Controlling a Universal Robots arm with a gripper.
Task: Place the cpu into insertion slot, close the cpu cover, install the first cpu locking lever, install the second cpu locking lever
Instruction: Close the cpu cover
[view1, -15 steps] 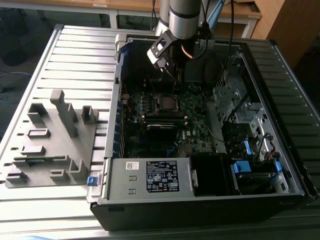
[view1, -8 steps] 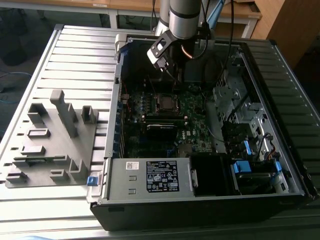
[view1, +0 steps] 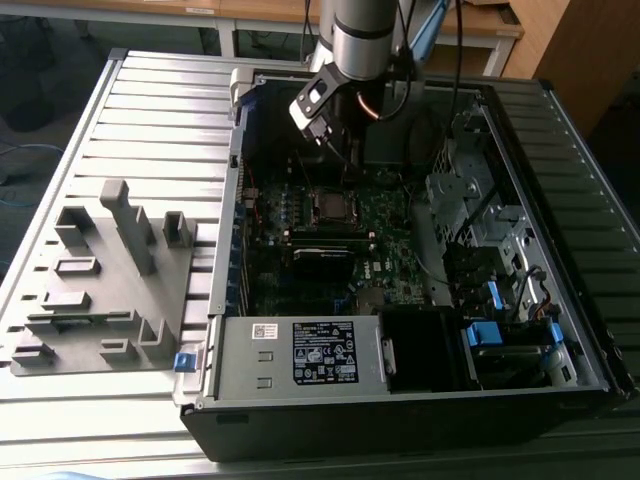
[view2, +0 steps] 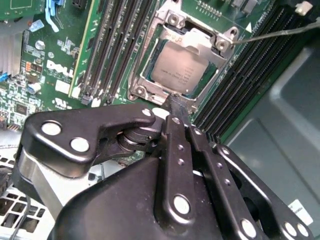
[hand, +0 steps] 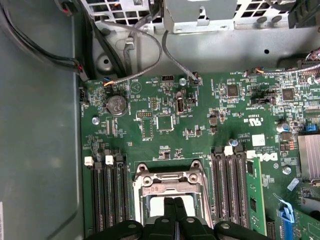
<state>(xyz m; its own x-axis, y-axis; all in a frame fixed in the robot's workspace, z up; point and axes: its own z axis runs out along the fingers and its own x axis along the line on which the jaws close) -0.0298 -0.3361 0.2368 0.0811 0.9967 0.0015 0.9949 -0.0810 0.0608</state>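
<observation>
— Where's the cpu (view2: 181, 70)?
— In the insertion slot (view2: 138, 90), with the cpu cover (view2: 200, 39) seemingly down around it. Your gripper (view2: 178, 103) has its 2 fingers (view2: 172, 145) pinched together, empty, likely to prod the cover's edge.
— Obstacles?
— 1 thin lever (view2: 272, 33) juts free; memory slots (view2: 112, 50) crowd both sides.

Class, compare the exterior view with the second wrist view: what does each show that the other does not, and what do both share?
Exterior view: the whole open computer case, the grey fixture tray on the exterior view's left, the labelled power supply and the arm.
Second wrist view: the cpu lying in the insertion slot, the cpu cover apparently down around it, and a thin metal lever angled away from the slot's corner.
Both: the green circuit board, the insertion slot and the gripper, its tip at the slot's edge.
</observation>
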